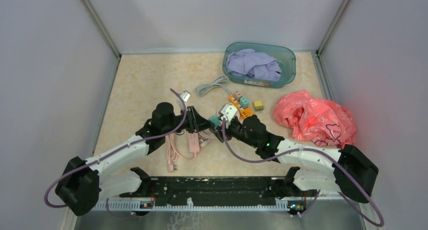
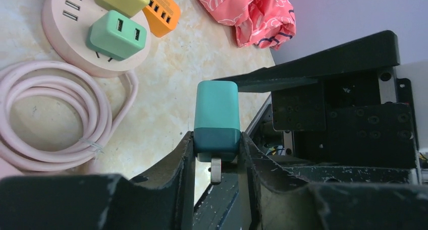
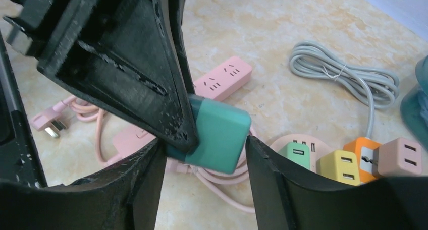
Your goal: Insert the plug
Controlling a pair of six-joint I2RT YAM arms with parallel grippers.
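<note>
Teal two-tone plug (image 2: 217, 106) (darker at the prong end), clamped in left gripper (image 2: 216, 138), right gripper (image 3: 204, 143) letting go of it

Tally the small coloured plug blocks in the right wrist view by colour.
Teal block: 1
Green block: 1
Yellow block: 1
Pink block: 1
Total: 4

Smooth matt plastic on the teal plug (image 2: 216, 109) — the tabletop (image 2: 166, 78) glossy, stone-patterned.
</note>
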